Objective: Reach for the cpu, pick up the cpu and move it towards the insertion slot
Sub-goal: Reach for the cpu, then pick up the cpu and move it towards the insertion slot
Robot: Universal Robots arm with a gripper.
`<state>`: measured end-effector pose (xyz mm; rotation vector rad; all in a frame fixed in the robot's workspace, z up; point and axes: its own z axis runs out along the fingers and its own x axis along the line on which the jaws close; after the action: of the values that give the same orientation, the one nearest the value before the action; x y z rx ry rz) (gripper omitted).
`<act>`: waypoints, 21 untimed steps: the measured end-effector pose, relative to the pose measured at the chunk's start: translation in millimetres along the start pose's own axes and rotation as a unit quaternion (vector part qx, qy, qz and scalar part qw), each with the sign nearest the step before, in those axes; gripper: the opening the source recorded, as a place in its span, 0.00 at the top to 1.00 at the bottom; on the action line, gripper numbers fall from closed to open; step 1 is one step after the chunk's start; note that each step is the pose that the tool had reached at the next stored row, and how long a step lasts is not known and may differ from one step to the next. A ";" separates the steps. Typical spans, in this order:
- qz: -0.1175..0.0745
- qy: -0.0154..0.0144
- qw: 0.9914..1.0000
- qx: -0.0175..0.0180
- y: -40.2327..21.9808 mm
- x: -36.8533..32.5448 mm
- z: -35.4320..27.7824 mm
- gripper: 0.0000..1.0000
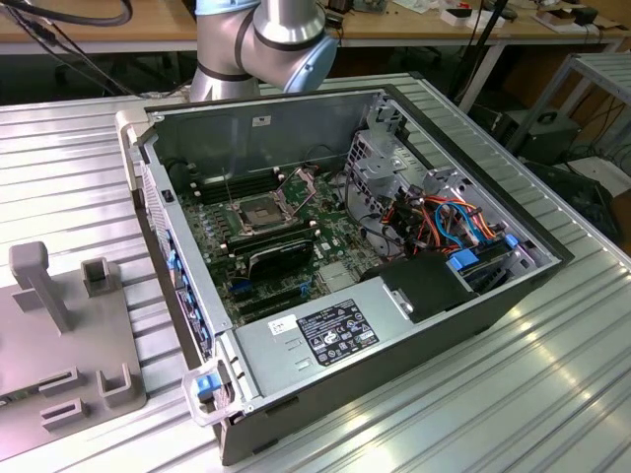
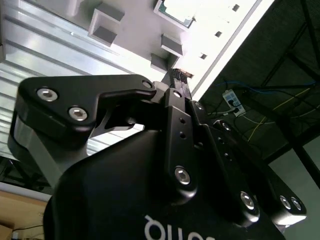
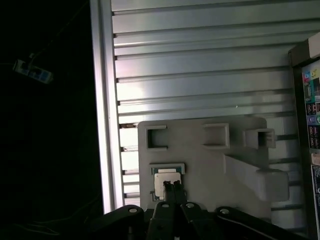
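The cpu point(image 3: 166, 181) is a small silver square lying in a green-edged seat on a grey fixture plate point(image 3: 210, 172). In the first wrist view my gripper point(image 3: 172, 188) hangs well above it, its two thin fingertips pressed together and overlapping the chip's edge in the picture. In the second wrist view the black fingers meet at the gripper point(image 2: 178, 76), with the cpu point(image 2: 175, 9) beyond them. The insertion slot point(image 1: 258, 213) is the silver-framed square socket on the motherboard inside the open computer case, its retention plate point(image 1: 299, 183) hinged up.
The open computer case point(image 1: 345, 394) stands in the middle of the ribbed aluminium table point(image 1: 552, 394), with the arm's base point(image 1: 258, 44) behind it. At the exterior view's left, the grey fixture plate point(image 1: 69, 335) carries upright holders. The table's edge point(image 3: 102, 125) runs beside the plate.
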<state>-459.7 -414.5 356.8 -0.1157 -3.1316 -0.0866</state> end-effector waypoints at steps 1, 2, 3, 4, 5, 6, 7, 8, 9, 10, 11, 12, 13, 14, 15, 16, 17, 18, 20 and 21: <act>0.000 0.000 1.000 0.000 -0.1 1.7 0.2 0.89; 0.000 0.000 1.000 0.000 -0.2 2.1 0.3 0.89; 0.000 0.000 1.000 0.000 -0.2 2.1 0.3 0.89; 0.000 0.000 1.000 0.000 -0.2 2.1 0.3 0.89; 0.000 0.000 1.000 0.000 -0.2 2.2 0.3 0.89; 0.000 0.000 1.000 0.000 -0.3 3.0 0.3 0.89; 0.000 0.000 1.000 0.000 -0.3 3.7 0.3 0.89; 0.000 0.000 1.000 0.000 -0.3 3.9 0.3 0.89; 0.000 0.000 1.000 0.000 -0.3 4.3 0.3 0.89; 0.000 0.000 1.000 0.000 -0.4 4.4 0.3 0.89; 0.000 0.000 1.000 0.000 -0.4 4.5 0.3 0.89; 0.000 0.000 1.000 0.000 -0.4 4.5 0.3 0.89; 0.000 0.000 1.000 0.000 -0.4 4.6 0.3 0.83; 0.000 0.000 1.000 0.000 -0.4 4.7 0.3 0.83; 0.000 0.000 1.000 0.000 -0.4 4.7 0.3 0.76; 0.000 0.000 1.000 0.000 -0.4 4.7 0.3 0.71; 0.000 0.000 1.000 0.000 -0.4 4.8 0.3 0.64; 0.000 0.000 1.000 0.000 -0.4 4.9 0.3 0.64; 0.000 0.000 1.000 0.000 -0.4 5.0 0.3 0.58; 0.000 0.000 1.000 0.000 -0.4 5.1 0.3 0.46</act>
<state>-464.8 -414.5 356.5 -0.1156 -3.1309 -0.0866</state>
